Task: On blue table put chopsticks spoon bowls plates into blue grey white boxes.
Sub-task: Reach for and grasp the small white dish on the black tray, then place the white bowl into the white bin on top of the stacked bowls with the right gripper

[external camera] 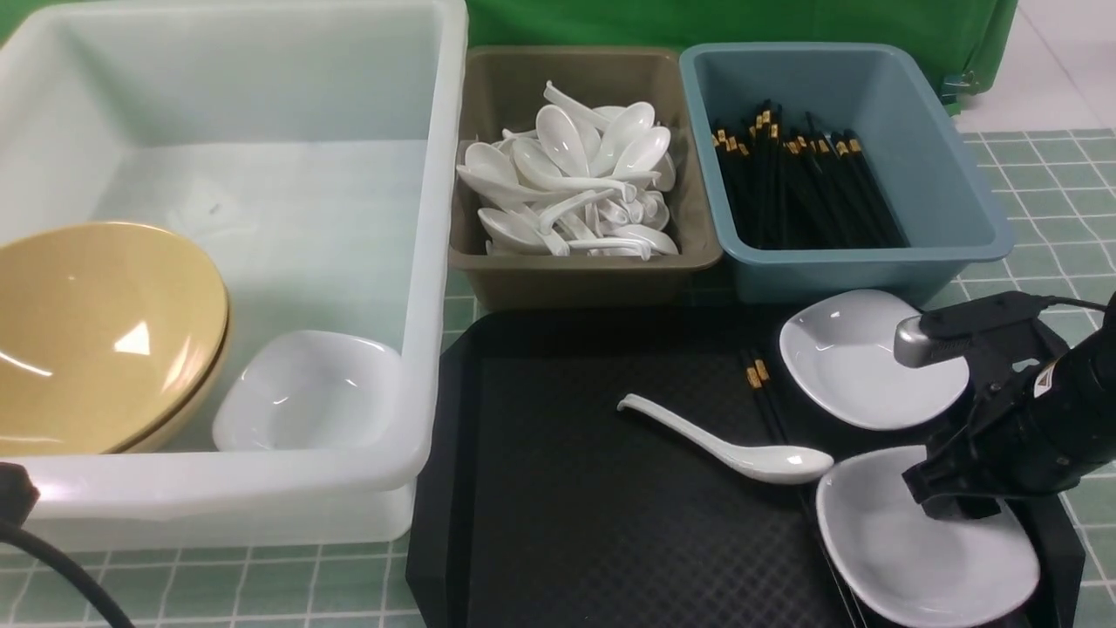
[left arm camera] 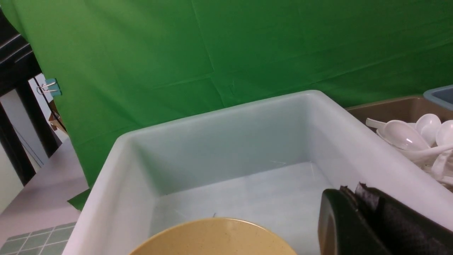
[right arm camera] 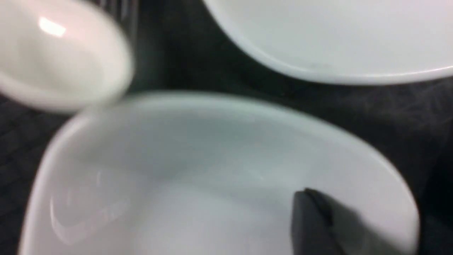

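Note:
On the black tray [external camera: 567, 488] lie a white spoon [external camera: 741, 449], a pair of black chopsticks [external camera: 767, 401] and two white plates, one far [external camera: 854, 358] and one near [external camera: 898, 549]. My right gripper [external camera: 955, 510] is down on the near plate's right side. In the right wrist view one finger [right arm camera: 311, 219] sits inside that plate [right arm camera: 212, 170]; the other finger is hidden. My left gripper [left arm camera: 350, 193] is shut and empty above the white box [left arm camera: 116, 184]. That box [external camera: 436, 262] holds stacked tan bowls [external camera: 96, 331] and a plate [external camera: 305, 392].
The grey box [external camera: 575, 279] is heaped with spoons and the blue box [external camera: 819, 270] holds many chopsticks. Both stand behind the tray on the teal checked table [external camera: 1046, 174]. A green curtain hangs behind. A black part of my left arm shows at the lower left edge.

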Controlling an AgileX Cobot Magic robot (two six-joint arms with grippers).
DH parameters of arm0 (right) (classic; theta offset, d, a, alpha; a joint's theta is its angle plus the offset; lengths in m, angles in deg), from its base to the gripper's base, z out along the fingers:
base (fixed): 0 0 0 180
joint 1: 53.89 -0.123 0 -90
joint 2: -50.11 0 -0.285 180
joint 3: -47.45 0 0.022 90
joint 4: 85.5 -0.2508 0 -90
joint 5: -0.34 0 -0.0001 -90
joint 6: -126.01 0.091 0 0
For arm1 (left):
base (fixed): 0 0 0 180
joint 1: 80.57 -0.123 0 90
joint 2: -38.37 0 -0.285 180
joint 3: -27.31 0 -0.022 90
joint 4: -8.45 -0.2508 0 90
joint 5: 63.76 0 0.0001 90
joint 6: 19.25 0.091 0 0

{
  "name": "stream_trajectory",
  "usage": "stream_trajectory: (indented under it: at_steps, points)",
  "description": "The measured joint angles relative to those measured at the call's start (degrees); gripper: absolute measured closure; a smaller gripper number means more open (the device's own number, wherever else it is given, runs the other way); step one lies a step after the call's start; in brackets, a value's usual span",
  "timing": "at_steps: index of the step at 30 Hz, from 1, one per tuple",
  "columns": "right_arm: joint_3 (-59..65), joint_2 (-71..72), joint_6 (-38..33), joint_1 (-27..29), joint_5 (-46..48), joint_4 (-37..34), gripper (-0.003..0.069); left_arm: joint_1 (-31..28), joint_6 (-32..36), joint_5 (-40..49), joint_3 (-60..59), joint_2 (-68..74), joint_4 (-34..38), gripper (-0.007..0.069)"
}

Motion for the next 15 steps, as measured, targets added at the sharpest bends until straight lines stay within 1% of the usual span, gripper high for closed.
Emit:
stream_trajectory:
  at_steps: [1,2,7,9,10,11,12,15]
  points:
    - [-0.06,0.13,-0.31,0.00,0.34,-0.82,0.0407,0.00,0.00,-0.15,-0.05,0.00,-0.13,0.0622]
    - [-0.17,0.42,-0.43,0.00,0.58,-1.44,0.0421,0.05,0.00,-0.24,-0.05,0.00,-0.19,0.0622]
    - [-0.23,2.36,-0.73,0.00,2.87,-1.99,0.0445,0.05,0.00,-0.41,-0.12,0.00,-0.56,0.0622]
    - [-0.67,5.05,-1.00,-0.29,6.15,-2.12,0.0491,0.05,0.00,-0.56,-0.17,0.00,-0.82,0.0622]
    - [-1.62,7.04,-1.16,-0.90,8.68,-2.24,0.0526,0.05,0.00,-0.93,-0.16,0.00,-0.84,0.0622]
    - [-1.81,7.75,-1.21,-1.02,9.54,-2.31,0.0532,0.05,0.00,-1.06,-0.16,0.00,-0.89,0.0622]
    - [-3.61,10.36,-1.39,-2.11,12.49,-2.71,0.0575,0.05,0.00,-1.75,-0.16,0.00,-0.94,0.0622]
    - [-9.48,14.65,-1.93,-6.06,15.68,-4.90,0.0581,0.05,0.04,-2.54,-0.16,0.00,-0.94,0.0622]
